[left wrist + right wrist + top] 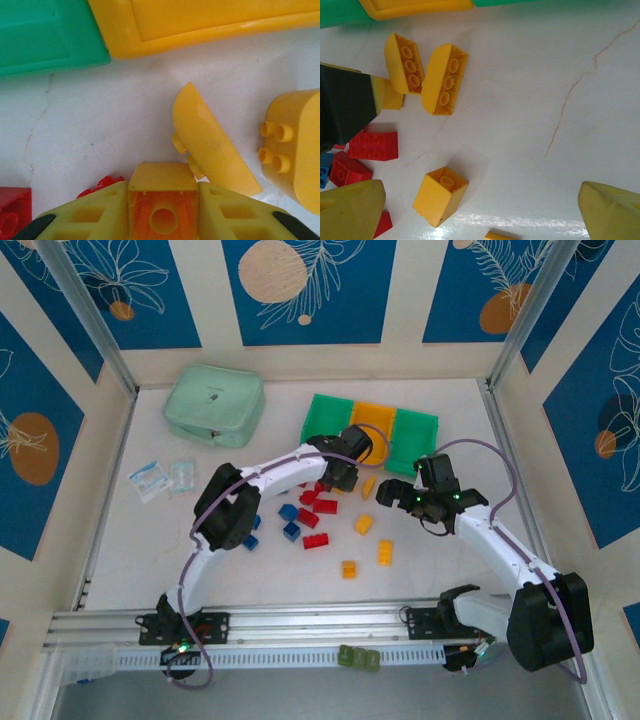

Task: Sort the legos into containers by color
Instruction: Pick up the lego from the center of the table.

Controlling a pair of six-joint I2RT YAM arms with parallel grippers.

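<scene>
My left gripper (345,478) (163,192) is down among the legos, just in front of the containers (330,418), shut on a small yellow brick (163,176) with both fingers pressed to its sides. Two rounded yellow bricks (212,142) (296,145) lie just beyond it, near the yellow bin (210,22) and a green bin (45,35). My right gripper (396,495) (480,215) hangs open over the table, nothing between its wide-spread fingers (350,212). Red legos (318,512), blue legos (289,520) and yellow legos (384,552) are scattered mid-table.
A mint-green zip case (213,405) sits at the back left, with small packets (160,478) in front of it. Olive blocks (358,658) rest on the front rail. Red bricks (372,146) lie left of my right gripper. Walls close the table on three sides.
</scene>
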